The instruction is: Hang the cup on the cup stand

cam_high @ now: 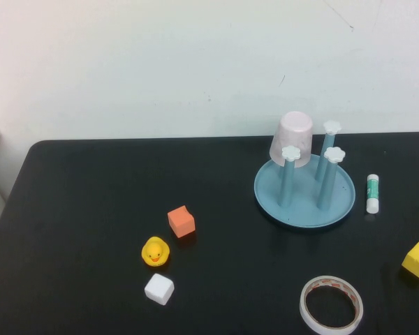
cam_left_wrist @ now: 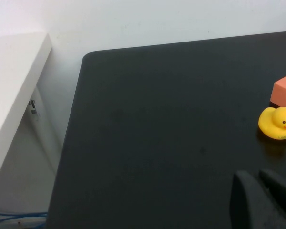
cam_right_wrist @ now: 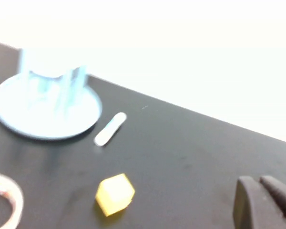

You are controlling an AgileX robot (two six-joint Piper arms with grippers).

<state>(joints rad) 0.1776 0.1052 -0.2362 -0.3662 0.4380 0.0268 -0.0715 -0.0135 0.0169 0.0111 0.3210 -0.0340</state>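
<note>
The pale pink cup (cam_high: 293, 138) sits upside down over the back-left post of the cup stand (cam_high: 304, 202), a light-blue dish with upright blue posts and white flower caps, at the table's right rear. The stand (cam_right_wrist: 45, 112) also shows blurred in the right wrist view. Neither arm appears in the high view. My left gripper (cam_left_wrist: 256, 175) is shut and empty above the table's left part, well short of the yellow duck (cam_left_wrist: 276, 123). My right gripper (cam_right_wrist: 257, 180) is shut and empty over the table's right side, away from the stand.
An orange cube (cam_high: 181, 221), the duck (cam_high: 155, 252) and a white cube (cam_high: 159, 288) lie left of centre. A glue stick (cam_high: 373, 193), a yellow cube (cam_high: 418, 259) and a white tape ring (cam_high: 331, 305) lie to the right. A white shelf (cam_left_wrist: 14, 86) stands beyond the table's left edge.
</note>
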